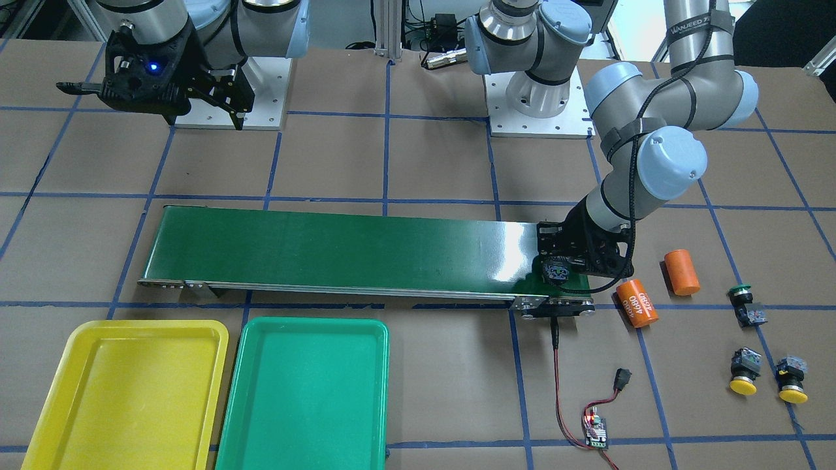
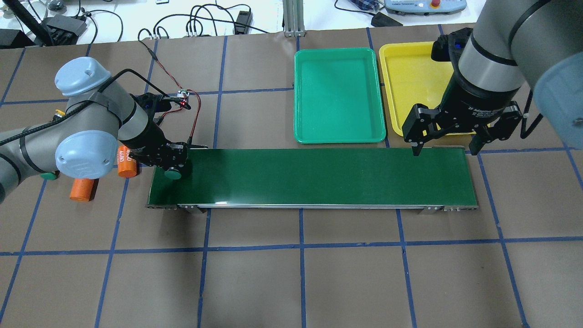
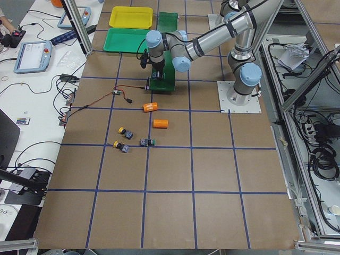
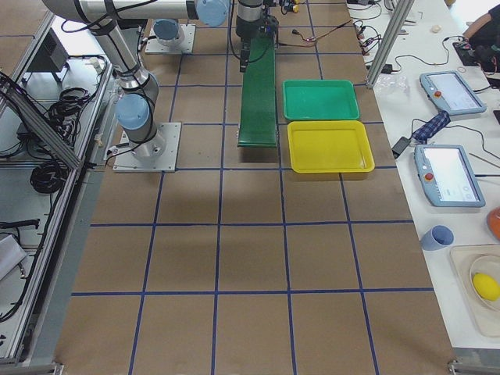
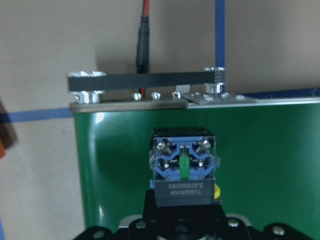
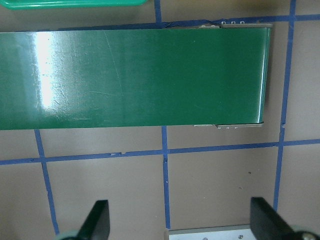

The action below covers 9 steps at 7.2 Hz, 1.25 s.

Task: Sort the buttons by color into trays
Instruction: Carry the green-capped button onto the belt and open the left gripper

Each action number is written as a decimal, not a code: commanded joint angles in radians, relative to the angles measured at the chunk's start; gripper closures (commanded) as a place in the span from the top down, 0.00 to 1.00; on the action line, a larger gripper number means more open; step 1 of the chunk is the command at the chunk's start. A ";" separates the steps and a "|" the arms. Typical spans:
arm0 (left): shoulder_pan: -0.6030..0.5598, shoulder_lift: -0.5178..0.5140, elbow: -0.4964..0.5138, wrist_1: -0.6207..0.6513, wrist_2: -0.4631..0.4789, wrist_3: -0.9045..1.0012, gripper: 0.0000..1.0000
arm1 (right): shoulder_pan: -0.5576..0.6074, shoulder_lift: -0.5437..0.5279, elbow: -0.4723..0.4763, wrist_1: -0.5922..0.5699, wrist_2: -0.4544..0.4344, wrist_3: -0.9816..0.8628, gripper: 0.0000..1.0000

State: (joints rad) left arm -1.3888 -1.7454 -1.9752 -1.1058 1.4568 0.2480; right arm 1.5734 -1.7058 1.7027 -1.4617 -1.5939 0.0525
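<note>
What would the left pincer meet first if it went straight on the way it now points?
The conveyor belt, near its end. The green button in the left pincer would probably touch first; the gap is unclear.

Two green-capped buttons (image 1: 744,301) (image 2: 173,173), two yellow-capped buttons (image 1: 744,373) (image 1: 791,382), two orange cylinders (image 1: 637,303) (image 1: 682,272), two trays (image 1: 130,385) (image 1: 307,391), one conveyor belt (image 1: 339,245), perhaps one circuit board (image 1: 595,431).
</note>
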 commanded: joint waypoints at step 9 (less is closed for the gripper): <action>0.238 -0.276 0.276 0.020 0.031 0.047 1.00 | -0.001 0.000 0.002 -0.002 -0.001 -0.008 1.00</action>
State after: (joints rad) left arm -1.1658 -1.9975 -1.6842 -1.0998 1.4877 0.3205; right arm 1.5723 -1.7059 1.7042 -1.4622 -1.5917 0.0467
